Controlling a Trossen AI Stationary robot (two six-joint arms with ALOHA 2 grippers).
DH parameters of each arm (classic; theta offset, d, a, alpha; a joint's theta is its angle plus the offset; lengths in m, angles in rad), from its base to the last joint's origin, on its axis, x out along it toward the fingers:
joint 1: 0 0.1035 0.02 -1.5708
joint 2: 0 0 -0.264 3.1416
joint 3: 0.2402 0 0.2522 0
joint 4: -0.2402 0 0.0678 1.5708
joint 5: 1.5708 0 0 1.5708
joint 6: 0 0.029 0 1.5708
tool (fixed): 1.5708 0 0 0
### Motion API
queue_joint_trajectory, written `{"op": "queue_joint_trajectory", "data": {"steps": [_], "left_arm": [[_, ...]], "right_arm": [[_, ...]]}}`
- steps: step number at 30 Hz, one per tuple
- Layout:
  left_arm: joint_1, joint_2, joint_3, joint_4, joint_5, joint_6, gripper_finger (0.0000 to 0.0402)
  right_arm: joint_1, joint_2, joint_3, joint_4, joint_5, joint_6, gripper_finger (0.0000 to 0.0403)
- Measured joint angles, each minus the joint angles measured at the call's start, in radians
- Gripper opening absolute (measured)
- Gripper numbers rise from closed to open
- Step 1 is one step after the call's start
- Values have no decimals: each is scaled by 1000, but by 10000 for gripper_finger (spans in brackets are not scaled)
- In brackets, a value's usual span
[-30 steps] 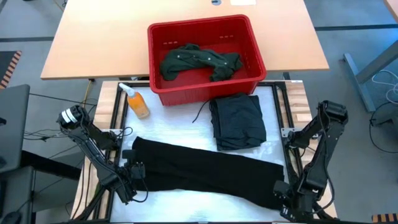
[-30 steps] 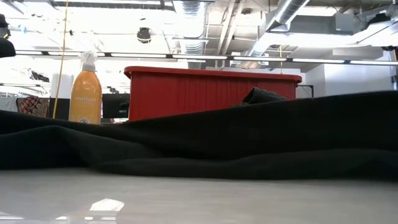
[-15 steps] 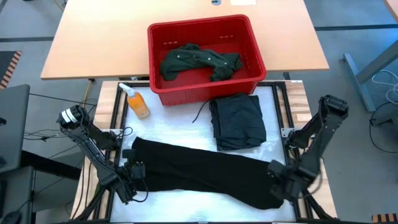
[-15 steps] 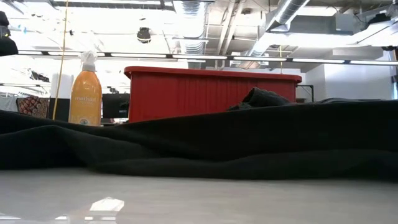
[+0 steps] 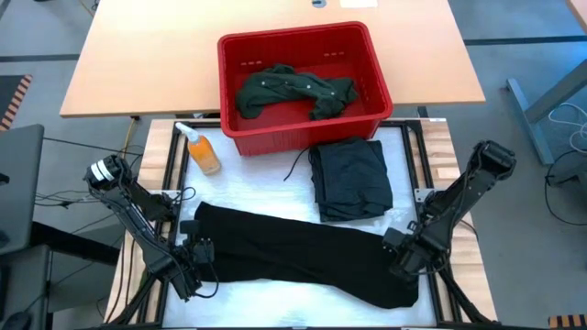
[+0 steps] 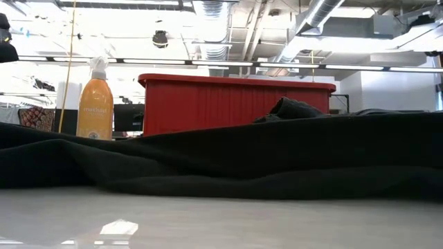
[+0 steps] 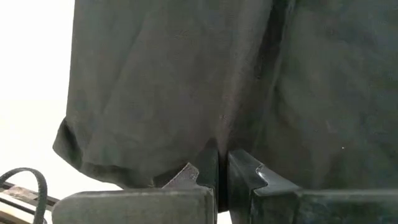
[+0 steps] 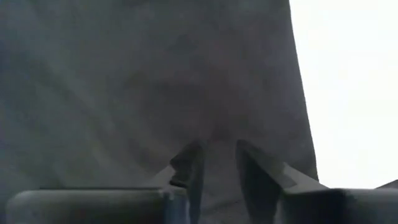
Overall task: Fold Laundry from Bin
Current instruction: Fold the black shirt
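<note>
A long black garment [image 5: 303, 257] lies spread across the bench [image 5: 248, 174] from about 9 o'clock to 4 o'clock, near the front edge. The left claw [image 5: 200, 249] sits at the garment's 9 o'clock end; in the left wrist view its fingers [image 7: 208, 165] are pressed together on the cloth's edge, so it is clenched on the black garment. The right claw [image 5: 401, 261] is at the 4 o'clock end, over the cloth; in the right wrist view its fingers [image 8: 189, 165] stand a little apart with dark fabric around them, and I cannot tell whether they are pinching it.

A folded dark piece [image 5: 351, 179] rests just right of center, well clear of both claws. The red bin [image 5: 303, 87] stands at 12 o'clock with a dark green shirt [image 5: 292, 90] crumpled inside. An orange bottle [image 5: 199, 148] lies just beside the bin toward 10 o'clock.
</note>
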Motion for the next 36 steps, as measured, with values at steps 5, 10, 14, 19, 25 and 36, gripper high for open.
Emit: {"op": "queue_joint_trajectory", "data": {"steps": [5, 10, 14, 19, 25, 36], "left_arm": [[0, 0, 0, 4, -7, -5, 0], [0, 0, 0, 23, -6, -8, 0], [0, 0, 0, 23, 10, -5, 0], [0, 0, 0, 23, 11, -6, 0], [0, 0, 0, 23, 11, -8, 0], [0, 0, 0, 23, 10, -9, 0]], "right_arm": [[1, 0, -56, 86, -2, 29, 59], [0, -4, -105, 187, -1, 6, 31], [-1, -19, -84, 136, 0, -11, 14], [-1, -56, 10, -78, 22, -5, 14], [-15, -58, 80, -287, 22, 24, 14], [-16, -42, 80, -156, 21, 4, 87]]}}
